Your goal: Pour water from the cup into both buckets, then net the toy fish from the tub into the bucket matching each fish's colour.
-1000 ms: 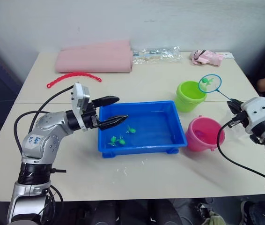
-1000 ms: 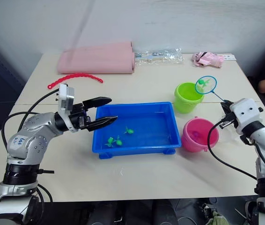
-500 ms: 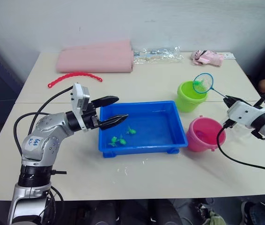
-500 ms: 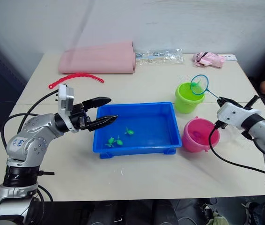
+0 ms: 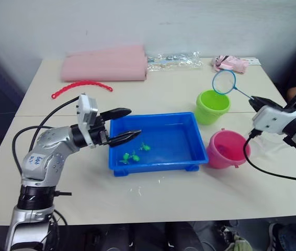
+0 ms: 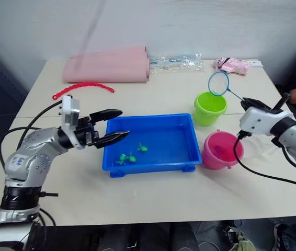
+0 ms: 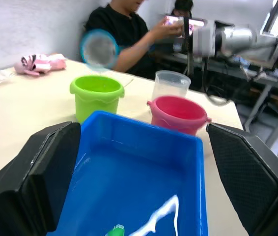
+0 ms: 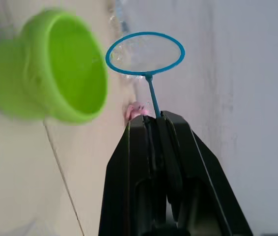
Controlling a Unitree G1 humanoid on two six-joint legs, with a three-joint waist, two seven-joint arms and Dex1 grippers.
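Right gripper (image 8: 154, 123) clamped tight on the net (image 5: 224, 82) handle, hoop raised just above the lime green bucket (image 5: 212, 106). Left gripper (image 5: 126, 124) spread wide, holding nothing, poised over the near-left end of the blue tub (image 5: 182, 159). Green toy fish (image 5: 132, 156) lying inside. Pink bucket (image 5: 226, 150) just beside the tub.

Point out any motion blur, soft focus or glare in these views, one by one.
Left wrist view: the net is smeared and the people behind are soft; a white glare streak lies on the water in the tub. Right wrist view: the green bucket is blurred at its edges, the net hoop fairly crisp. Eye views: evenly lit, shadows faint.
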